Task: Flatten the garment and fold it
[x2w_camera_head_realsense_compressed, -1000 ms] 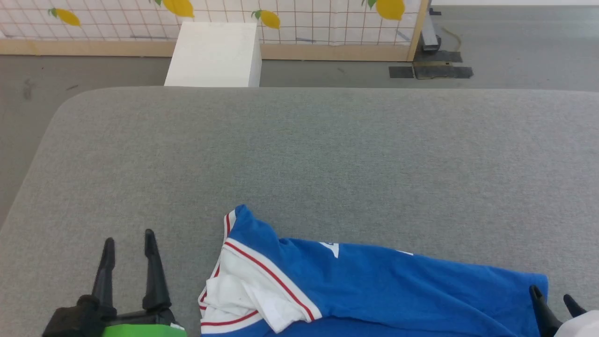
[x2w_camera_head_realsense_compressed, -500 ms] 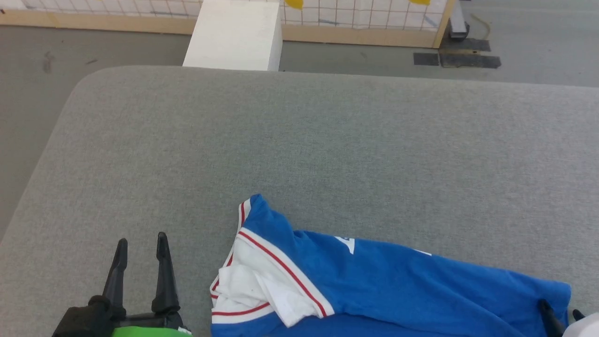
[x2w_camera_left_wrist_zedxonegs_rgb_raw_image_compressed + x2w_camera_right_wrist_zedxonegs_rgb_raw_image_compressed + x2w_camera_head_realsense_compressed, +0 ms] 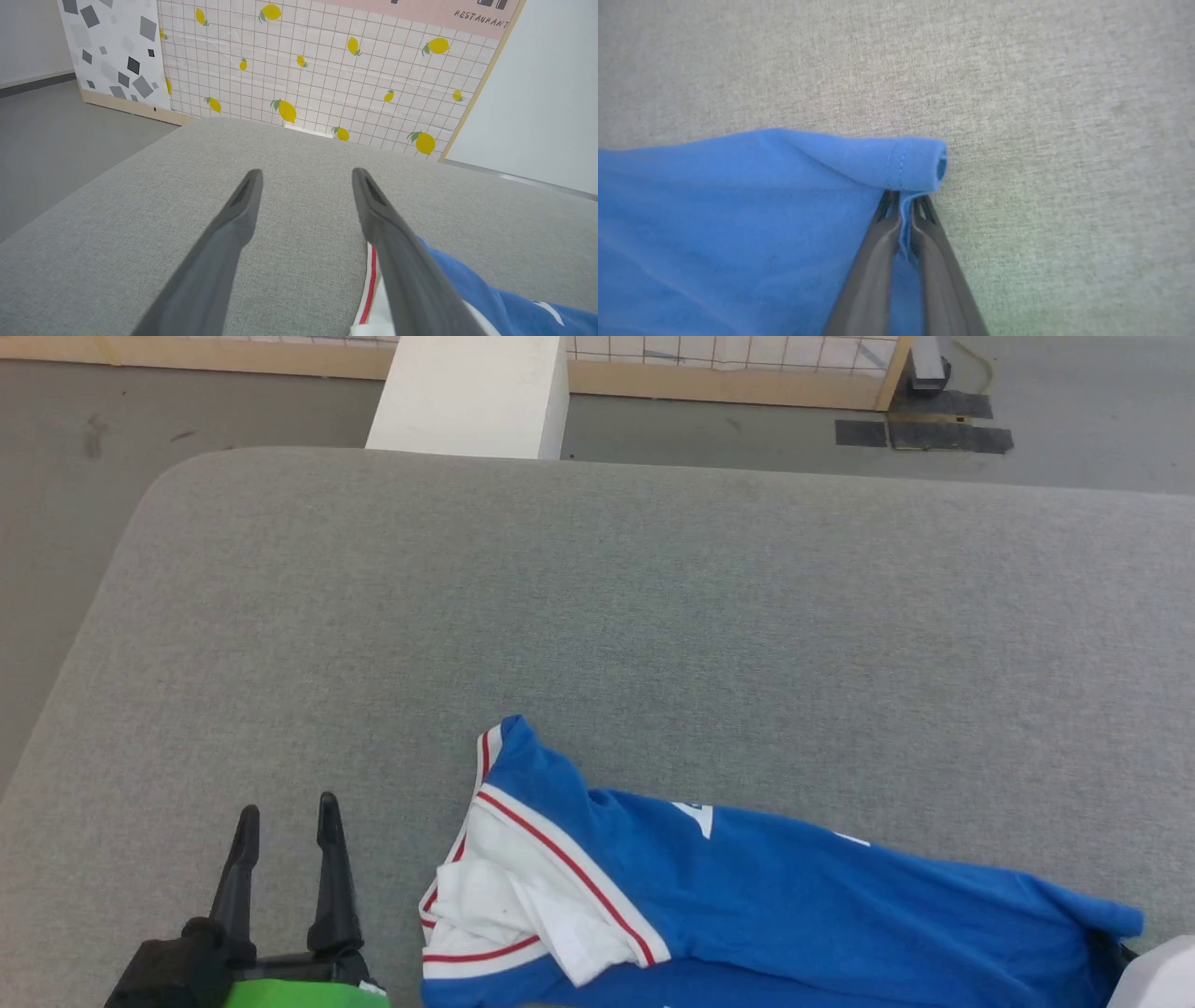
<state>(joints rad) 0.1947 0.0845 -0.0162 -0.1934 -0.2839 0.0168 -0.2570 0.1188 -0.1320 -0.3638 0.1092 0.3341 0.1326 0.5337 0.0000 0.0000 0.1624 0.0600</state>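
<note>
Low in the head view, a royal-blue T-shirt point(image 3: 766, 905) on the near part of a grey fabric-covered table point(image 3: 597, 616). Long axis running across that view, left to right, sloping slightly toward the near edge on the right. Collar end pointing left, with a white sleeve point(image 3: 523, 905) with red stripes bunched and folded over, and a striped peak of cloth poking away from the robot. Hem end pointing right, its corner rolled into a small tube. Not flat; creased along the body.

Pinched at that hem corner by the right gripper point(image 3: 906, 198): fingers drawn almost together on a fold of blue cloth, coming in low over the table. In the head view, a pale casing point(image 3: 1162, 975) at the shirt's right end.

Left of the shirt, the left gripper point(image 3: 288, 805): fingers spread wide, holding nothing, pointing away from the robot over grey fabric, the striped sleeve edge close by its right finger.

Beyond the far edge, a white box point(image 3: 471, 392) and a lemon-printed grid panel point(image 3: 327, 70).
</note>
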